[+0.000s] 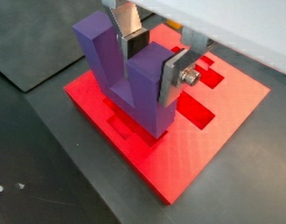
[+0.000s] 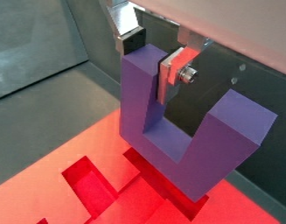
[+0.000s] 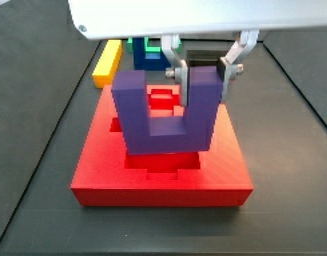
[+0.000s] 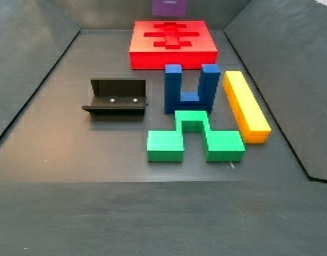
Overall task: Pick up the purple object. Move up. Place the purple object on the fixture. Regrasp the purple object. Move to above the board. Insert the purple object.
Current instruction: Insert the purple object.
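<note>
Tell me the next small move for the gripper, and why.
Probably lower straight down. The gripper holds the purple object by one prong, jaws shut on it, bar downward, over the board and its recessed cut-outs; whether it is seated is unclear.

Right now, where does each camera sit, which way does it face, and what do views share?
Wrist view: on the arm, looking down at the purple block over the red board; jaws shut on one prong.
Wrist view: opposite side of the jaws, same block, board.
Side view: high at the board's end; jaws hold the block above it.
Side view: high at the far end, past the fixture; no arm.
All share block and board.
</note>
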Controlling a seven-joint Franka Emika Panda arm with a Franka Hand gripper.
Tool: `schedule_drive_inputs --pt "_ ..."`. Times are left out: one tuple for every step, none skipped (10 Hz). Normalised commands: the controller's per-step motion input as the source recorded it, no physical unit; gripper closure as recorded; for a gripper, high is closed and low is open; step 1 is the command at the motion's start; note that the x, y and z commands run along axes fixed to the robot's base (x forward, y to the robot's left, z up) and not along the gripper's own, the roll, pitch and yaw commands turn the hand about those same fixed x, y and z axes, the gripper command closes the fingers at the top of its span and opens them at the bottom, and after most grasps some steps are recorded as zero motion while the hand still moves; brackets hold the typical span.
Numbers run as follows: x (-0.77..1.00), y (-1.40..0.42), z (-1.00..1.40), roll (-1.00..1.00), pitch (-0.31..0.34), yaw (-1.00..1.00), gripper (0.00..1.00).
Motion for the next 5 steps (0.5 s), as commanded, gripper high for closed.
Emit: schedule_drive_inputs --pt "0.0 0.0 -0.27 -0.1 0.0 -0.11 1.0" --pt "0.0 0.0 -0.23 -0.18 -0.021 -0.07 1.0" --pt "0.11 0.0 -0.13 -0.14 0.0 -0.05 1.0" --pt "0.11 0.0 -0.1 -0.09 0.0 -0.06 1.0" --pt "0.07 0.0 -0.09 -0.06 0.0 -0.06 1.0"
